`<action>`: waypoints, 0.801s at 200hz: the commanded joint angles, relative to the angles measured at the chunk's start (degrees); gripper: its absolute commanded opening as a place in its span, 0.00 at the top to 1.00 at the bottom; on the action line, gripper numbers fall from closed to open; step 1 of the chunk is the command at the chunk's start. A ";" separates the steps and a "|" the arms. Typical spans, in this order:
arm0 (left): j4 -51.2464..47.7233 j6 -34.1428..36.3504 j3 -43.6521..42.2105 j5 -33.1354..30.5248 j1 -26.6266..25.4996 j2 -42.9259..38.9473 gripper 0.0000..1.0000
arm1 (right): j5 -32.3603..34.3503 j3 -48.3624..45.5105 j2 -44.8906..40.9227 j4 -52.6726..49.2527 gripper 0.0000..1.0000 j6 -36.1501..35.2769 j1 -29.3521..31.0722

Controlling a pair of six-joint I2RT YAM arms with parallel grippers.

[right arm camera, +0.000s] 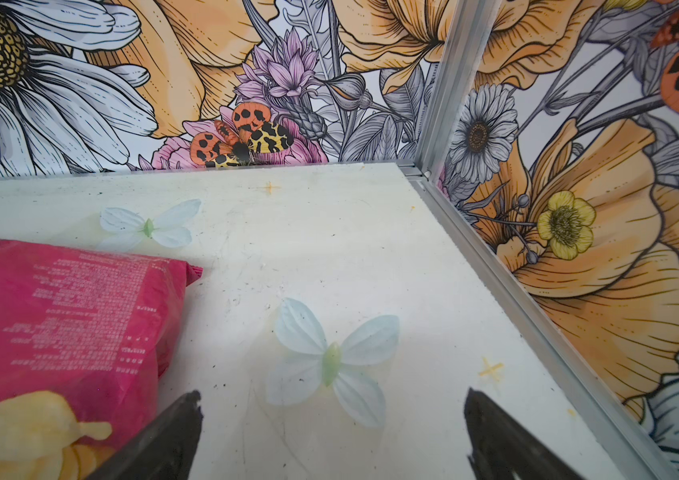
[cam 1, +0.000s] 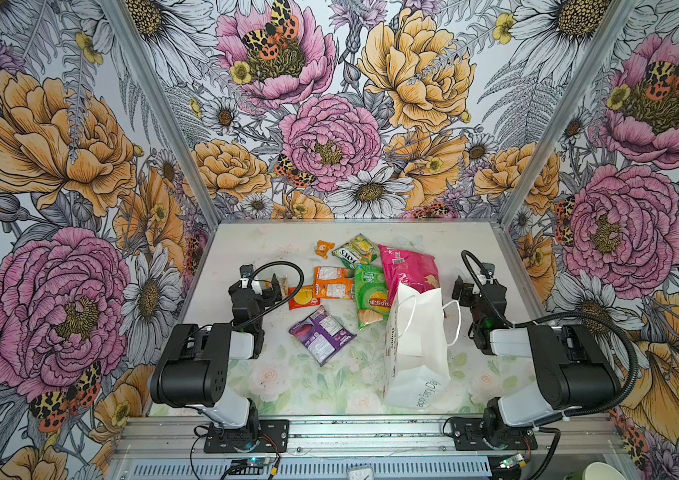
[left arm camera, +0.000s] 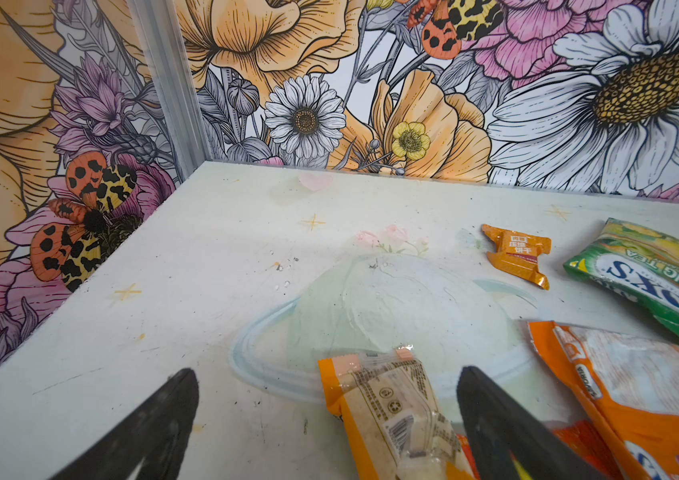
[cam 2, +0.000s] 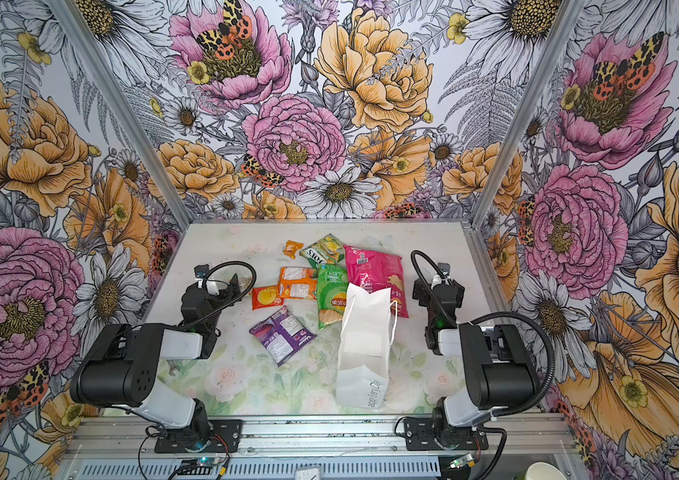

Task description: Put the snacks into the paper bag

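Note:
The snacks lie in a loose cluster at mid-table: a large pink packet point(cam 1: 408, 268) point(right arm camera: 59, 316), green chips point(cam 1: 371, 297), a FOX'S packet point(cam 1: 356, 249) point(left arm camera: 653, 274), an orange packet point(cam 1: 333, 282), a red-orange one point(cam 1: 303, 297), a purple one point(cam 1: 321, 334) and a tiny orange one point(cam 1: 322, 248) point(left arm camera: 516, 253). The white paper bag point(cam 1: 418, 332) point(cam 2: 364, 332) stands open in front of the pink packet. My left gripper point(cam 1: 275, 286) point(left arm camera: 327, 374) is open, with a small orange-and-clear packet point(left arm camera: 387, 411) lying between its fingers. My right gripper point(cam 1: 460, 289) point(right arm camera: 333, 395) is open over bare table beside the pink packet.
Floral walls close in the table point(cam 1: 246, 249) on three sides, with metal corner posts. An aluminium rail point(cam 1: 371, 432) carrying both arm bases runs along the front edge. A paper cup point(cam 1: 601, 471) sits outside at the front right.

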 commanded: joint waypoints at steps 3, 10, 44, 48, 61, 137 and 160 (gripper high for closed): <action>0.14 0.30 0.98 0.30 0.14 -0.31 0.01 | 0.60 -0.02 -0.01 2.31 0.00 0.70 0.29; 0.03 0.25 0.98 0.67 0.35 -0.31 0.01 | 0.64 0.12 0.00 2.32 0.00 0.65 0.25; 0.00 0.25 1.00 0.77 0.32 -0.33 0.01 | 0.57 0.07 -0.01 2.34 0.00 0.68 0.28; 0.05 0.24 1.00 0.65 0.37 -0.31 0.01 | 0.56 0.06 -0.01 2.28 0.00 0.65 0.27; 0.20 0.34 0.91 0.38 0.16 -0.43 0.01 | 0.57 0.06 -0.01 2.26 0.00 0.69 0.29; -15.76 6.85 1.92 -9.73 -10.04 -18.06 0.01 | -4.09 -3.47 -4.76 4.81 0.00 -1.72 0.71; -24.91 4.92 4.43 -11.84 -14.78 -25.92 0.01 | -3.31 -3.90 -10.70 0.09 0.00 -1.66 0.74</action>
